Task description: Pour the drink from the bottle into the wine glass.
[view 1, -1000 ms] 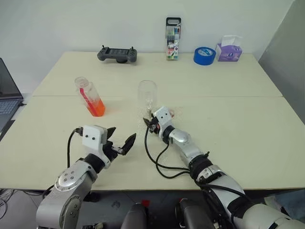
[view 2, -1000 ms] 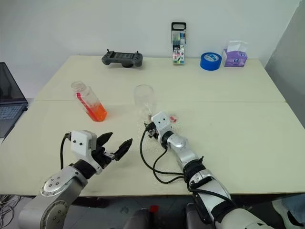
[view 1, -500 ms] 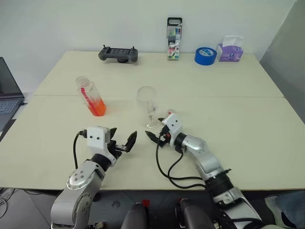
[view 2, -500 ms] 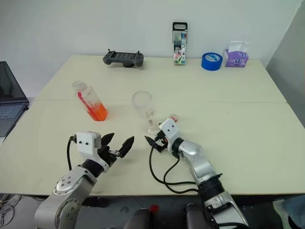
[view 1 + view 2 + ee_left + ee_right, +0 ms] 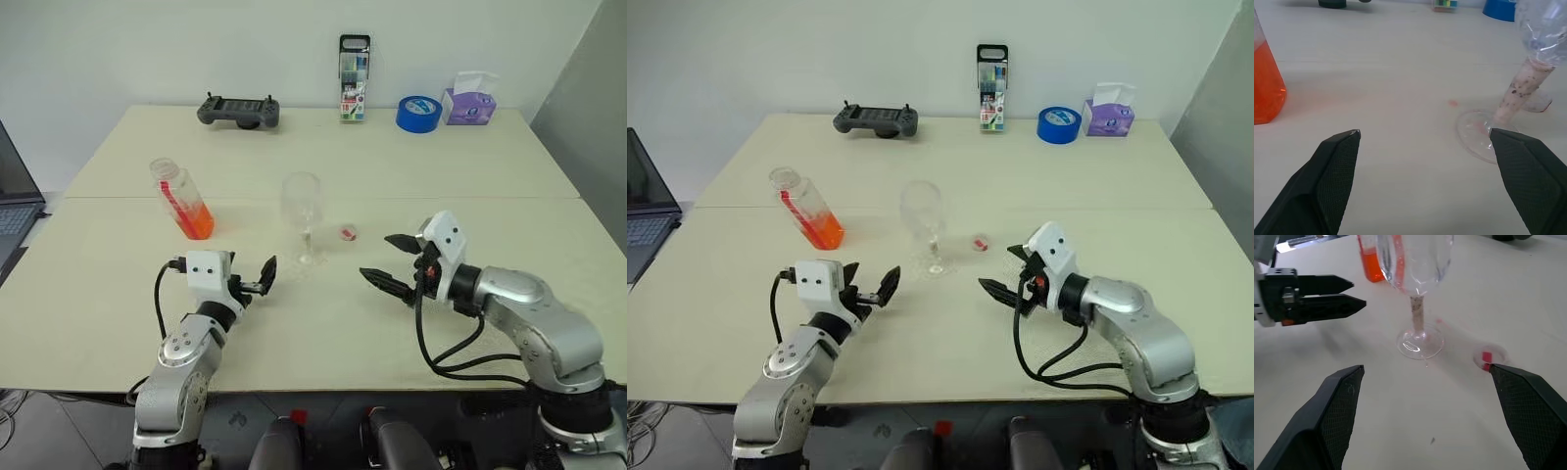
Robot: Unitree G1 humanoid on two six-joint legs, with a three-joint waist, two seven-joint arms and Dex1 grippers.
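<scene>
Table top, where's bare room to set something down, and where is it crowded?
Bare: the table's right half, between the right gripper and the back-edge row, and the stretch behind the wine glass. Crowded: the centre, where bottle, glass, small red-and-white cap and left gripper sit close; also the back edge beside the blue tape roll.

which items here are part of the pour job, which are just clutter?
Job: bottle holding the orange drink, uncapped; empty wine glass; small cap beside the glass.

Clutter: controller, marker pack, blue tape roll, tissue box, laptop.
</scene>
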